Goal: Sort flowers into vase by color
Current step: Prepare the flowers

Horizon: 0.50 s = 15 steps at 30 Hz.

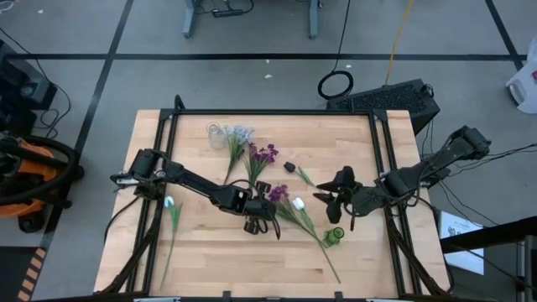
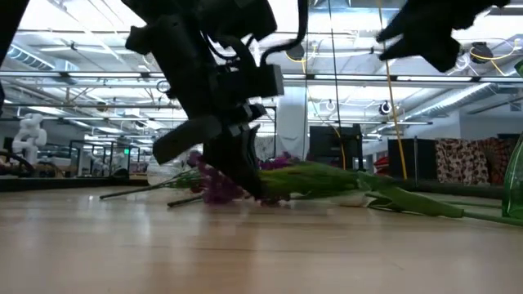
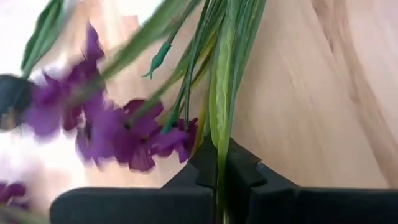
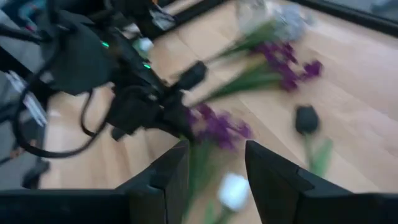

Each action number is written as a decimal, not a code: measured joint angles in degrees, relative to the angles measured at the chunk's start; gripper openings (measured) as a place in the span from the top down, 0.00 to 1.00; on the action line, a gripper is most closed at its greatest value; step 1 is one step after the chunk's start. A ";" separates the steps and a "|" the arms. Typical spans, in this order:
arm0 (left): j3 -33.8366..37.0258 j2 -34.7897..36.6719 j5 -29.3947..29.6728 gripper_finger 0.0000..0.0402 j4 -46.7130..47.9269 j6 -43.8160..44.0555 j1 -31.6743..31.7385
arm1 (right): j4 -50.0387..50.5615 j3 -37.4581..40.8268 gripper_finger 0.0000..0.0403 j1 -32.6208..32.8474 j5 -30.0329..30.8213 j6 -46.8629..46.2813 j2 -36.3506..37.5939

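The left tool (image 1: 267, 220) is down at the middle of the wooden counter (image 1: 201, 268), its fingers pressed together on the green stalk of a purple flower (image 1: 278, 194); the left wrist view shows the stalk pinched between them. A white tulip bud (image 1: 298, 203) lies just beside that bloom. The right tool (image 1: 334, 200) hovers nearby with its fingers apart, holding nothing. Another purple stem (image 1: 264, 155), a pale blue cluster (image 1: 239, 135) and a second white bud (image 1: 169, 202) lie elsewhere on the counter.
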State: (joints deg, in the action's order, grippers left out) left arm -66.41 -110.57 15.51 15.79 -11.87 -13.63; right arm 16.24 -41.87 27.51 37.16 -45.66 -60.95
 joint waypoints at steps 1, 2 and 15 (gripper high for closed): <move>0.00 1.02 0.11 0.96 1.13 0.37 -0.12 | -2.57 0.00 0.63 -0.03 0.10 1.14 -1.19; 0.00 2.33 0.18 0.96 2.34 0.74 -0.32 | -5.52 -0.01 0.63 -0.07 0.07 2.46 -2.41; -6.80 13.94 -0.23 0.95 17.89 5.56 -3.79 | -10.05 -16.24 0.63 -0.58 -13.80 11.88 -21.67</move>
State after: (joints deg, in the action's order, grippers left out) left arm -73.21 -96.64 15.28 33.68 -6.31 -17.43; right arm 6.19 -58.11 26.92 23.36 -33.78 -82.62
